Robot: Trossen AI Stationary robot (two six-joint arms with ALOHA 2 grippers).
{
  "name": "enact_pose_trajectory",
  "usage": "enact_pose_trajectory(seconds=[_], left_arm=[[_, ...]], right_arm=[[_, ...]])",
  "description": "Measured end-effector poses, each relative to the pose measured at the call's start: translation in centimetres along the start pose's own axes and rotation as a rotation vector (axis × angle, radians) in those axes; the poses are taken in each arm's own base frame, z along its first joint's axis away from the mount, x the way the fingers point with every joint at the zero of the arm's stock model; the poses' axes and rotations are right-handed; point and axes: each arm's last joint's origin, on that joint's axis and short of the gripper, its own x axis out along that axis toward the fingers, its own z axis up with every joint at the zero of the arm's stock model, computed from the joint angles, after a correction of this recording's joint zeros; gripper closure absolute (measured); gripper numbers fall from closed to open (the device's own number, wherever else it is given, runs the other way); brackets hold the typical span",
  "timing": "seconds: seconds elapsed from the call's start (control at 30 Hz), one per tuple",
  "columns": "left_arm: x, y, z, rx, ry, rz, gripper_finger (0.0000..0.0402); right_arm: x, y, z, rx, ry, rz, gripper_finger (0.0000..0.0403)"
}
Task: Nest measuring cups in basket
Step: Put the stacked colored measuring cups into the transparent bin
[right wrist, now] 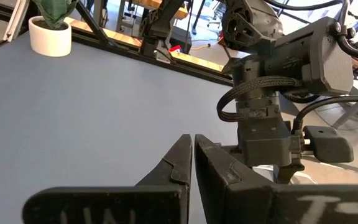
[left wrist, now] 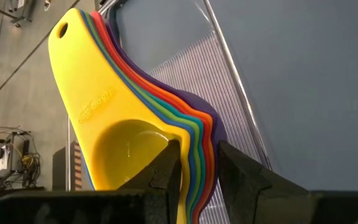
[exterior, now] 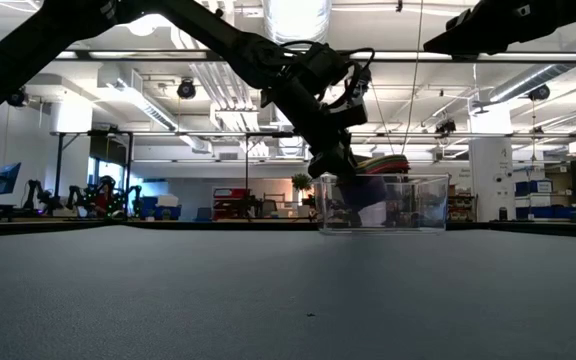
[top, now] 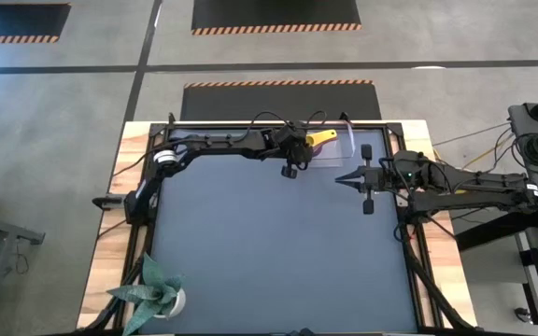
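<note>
The dark grey matted table is bare apart from a small potted plant at a near corner; beyond it lies an open workshop. At the far edge, the clear rectangular plastic basket sits under the left tool, which pinches the nested stack of rainbow plastic measuring cups, yellow uppermost. Nesting looks done; release into the basket remains. The right tool waits beside it, fingers pressed together.

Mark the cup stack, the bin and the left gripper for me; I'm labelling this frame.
cup stack [left wrist: 114, 134]: left wrist view, on the yellow top cup's bowl.
bin [exterior: 418, 205]: low view, on its clear front wall.
left gripper [left wrist: 199, 163]: left wrist view, midway between the fingertips clamping the stack's rim.
</note>
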Motion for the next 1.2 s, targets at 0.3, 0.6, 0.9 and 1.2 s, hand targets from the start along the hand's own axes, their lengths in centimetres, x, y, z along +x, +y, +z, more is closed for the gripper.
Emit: enact_pose_trajectory(seconds=[0.3, 0.6, 0.9, 1.2], left_arm=[[0.00, -0.02, -0.02, -0.022, 0.002, -0.002, 0.0332], [0.00, -0.02, -0.02, -0.043, 0.002, -0.002, 0.0332], [0.00, -0.06, -0.06, -0.039, 0.006, -0.006, 0.0332], [-0.33, 0.21, 0.02, 0.004, 0.063, 0.000, 0.0332]], right_arm=[[0.10, 0.01, -0.05, -0.002, 0.004, 0.002, 0.0394], [0.10, 0.01, -0.07, -0.002, 0.004, 0.001, 0.0394], [0.10, 0.01, -0.06, 0.000, 0.004, 0.001, 0.0394], [0.10, 0.01, -0.06, -0.001, 0.004, 0.001, 0.0394]])
